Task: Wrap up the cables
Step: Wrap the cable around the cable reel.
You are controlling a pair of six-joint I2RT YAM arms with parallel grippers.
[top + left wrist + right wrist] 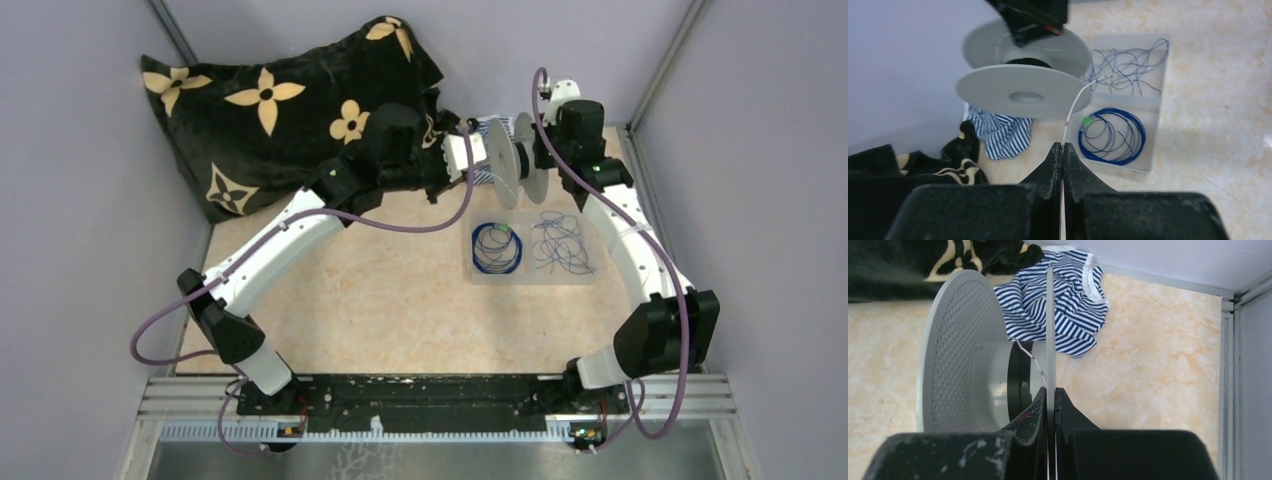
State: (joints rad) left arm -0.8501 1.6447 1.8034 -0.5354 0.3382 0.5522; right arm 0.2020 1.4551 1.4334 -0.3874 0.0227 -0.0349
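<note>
Cables (pixel 1112 136): blue ring coil with green tag, plus loose tangle (pixel 1125 70), lie in clear tray (pixel 1154 107). One whitish strand (pixel 1073 111) runs off the spool (pixel 1023 90). Left gripper (pixel 1062 149) jaws fully closed, pinching that strand. Right gripper (pixel 1050 392) jaws clamped on the spool's flange rim. Judgement: wire very light, limp, springy, kink-prone. Pinch near the free end, gentle tension.

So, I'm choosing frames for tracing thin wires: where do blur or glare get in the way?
Top external: even light, sharp; the blue coil and loose tangle read clearly. Left wrist: the left gripper is soft, the white cable it pinches crisp, slight glare on the table. Right wrist: the right gripper blurred, the spool and striped cloth sharp.
</note>
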